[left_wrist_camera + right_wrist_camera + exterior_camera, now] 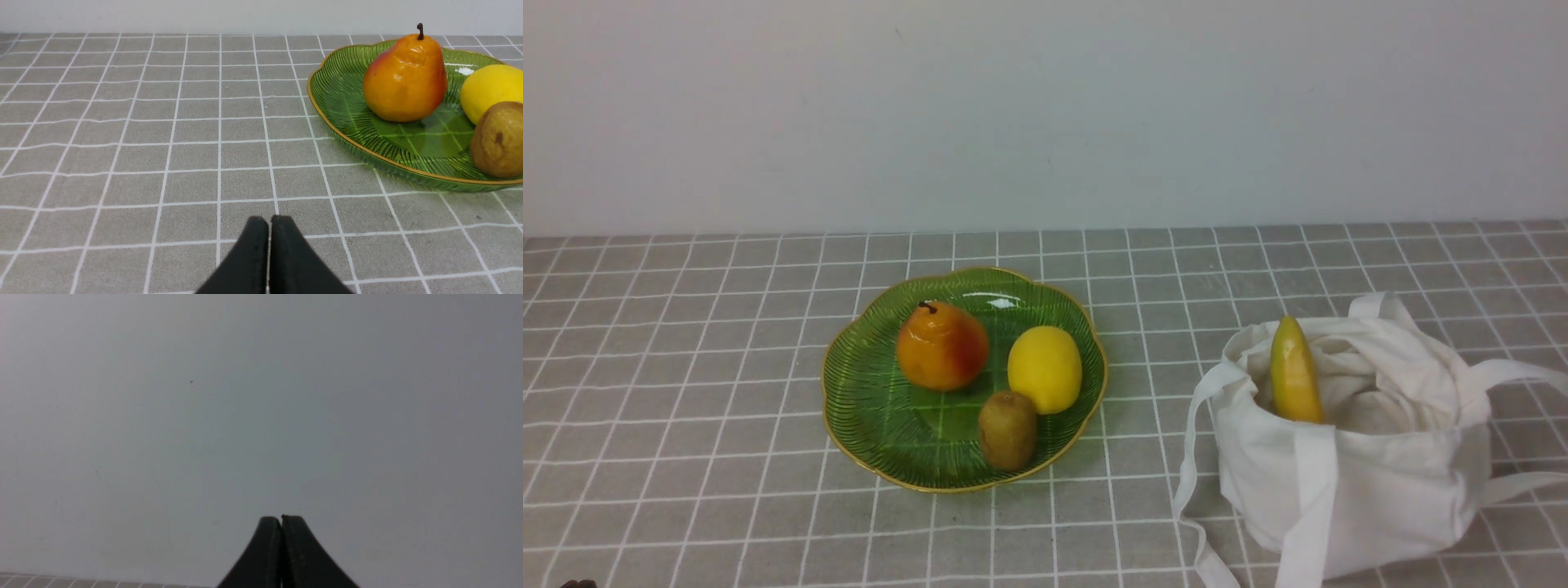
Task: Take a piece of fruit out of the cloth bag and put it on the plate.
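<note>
In the front view the lemon (1045, 369) lies on the plate (874, 412), on its right half, to the right of the orange-red pear (941, 346) and behind the brown kiwi (1007, 429) and close to both. The cloth bag (1388, 482) stands well apart on the right, with its mouth open and a banana (1294, 376) leaning up out of it. No arm is clearly seen in this view, so I judge that the placing is done and only a clean finish is left. To do it well, no arm should pass low over the plate, because the round fruits sit close together and a small push can roll one over the wavy rim. The straps of the bag lie loose on the checked cloth (686, 367), and a finger can catch them. In the left wrist view the left gripper (269, 222) is low over the cloth, beside the plate and apart from it. Its two black fingers are pressed together and hold nothing, and they point over the bare cloth, with the plate off to one side. In the right wrist view the right gripper (281, 520) is also pressed together and empty. It points at the plain wall (245, 416), and only a thin strip of the cloth shows at the picture's edge, so I think this arm is lifted and tilted upward, away from the bag.
</note>
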`<move>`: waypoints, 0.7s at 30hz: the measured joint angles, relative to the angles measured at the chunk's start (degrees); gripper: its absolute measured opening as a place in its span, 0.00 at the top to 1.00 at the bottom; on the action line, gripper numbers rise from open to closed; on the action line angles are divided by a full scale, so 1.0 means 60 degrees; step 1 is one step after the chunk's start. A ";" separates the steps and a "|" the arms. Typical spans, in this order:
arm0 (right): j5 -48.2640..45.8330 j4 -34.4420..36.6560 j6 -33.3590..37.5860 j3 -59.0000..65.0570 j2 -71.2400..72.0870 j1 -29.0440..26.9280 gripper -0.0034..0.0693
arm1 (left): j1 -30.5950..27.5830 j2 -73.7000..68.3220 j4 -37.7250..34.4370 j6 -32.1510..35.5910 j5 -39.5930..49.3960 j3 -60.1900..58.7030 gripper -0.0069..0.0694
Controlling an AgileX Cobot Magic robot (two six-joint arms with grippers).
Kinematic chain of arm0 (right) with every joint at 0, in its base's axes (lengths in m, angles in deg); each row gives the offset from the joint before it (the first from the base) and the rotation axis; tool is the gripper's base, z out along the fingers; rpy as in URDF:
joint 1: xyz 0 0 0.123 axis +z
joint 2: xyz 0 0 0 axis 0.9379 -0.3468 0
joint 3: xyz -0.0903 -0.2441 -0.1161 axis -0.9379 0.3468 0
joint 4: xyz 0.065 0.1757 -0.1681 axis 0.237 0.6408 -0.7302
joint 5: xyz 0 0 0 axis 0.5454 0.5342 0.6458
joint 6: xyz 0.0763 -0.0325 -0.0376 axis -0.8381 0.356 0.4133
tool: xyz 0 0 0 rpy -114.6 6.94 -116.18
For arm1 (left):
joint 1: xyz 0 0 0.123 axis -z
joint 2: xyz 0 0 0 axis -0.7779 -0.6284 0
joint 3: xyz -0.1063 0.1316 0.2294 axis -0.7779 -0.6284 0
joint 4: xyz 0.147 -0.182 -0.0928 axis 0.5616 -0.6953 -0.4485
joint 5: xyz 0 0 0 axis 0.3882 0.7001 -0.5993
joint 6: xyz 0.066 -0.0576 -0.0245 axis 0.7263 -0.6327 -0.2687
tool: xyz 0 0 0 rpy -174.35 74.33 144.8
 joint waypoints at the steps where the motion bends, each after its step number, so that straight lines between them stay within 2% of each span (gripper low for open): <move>1: -0.0011 0.0000 0.0000 0.0061 0.0000 0.0000 0.97 | 0.0000 0.0000 0.0000 0.0000 0.0000 0.0000 0.92; 15: -0.0965 0.0009 -0.0020 0.0504 0.0000 -0.0022 0.97 | 0.0000 0.0000 0.0000 0.0000 0.0000 0.0000 0.92; 21: -0.0267 0.0371 -0.0029 0.2112 0.0000 -0.0921 0.97 | 0.0000 0.0000 0.0000 0.0000 0.0000 0.0000 0.92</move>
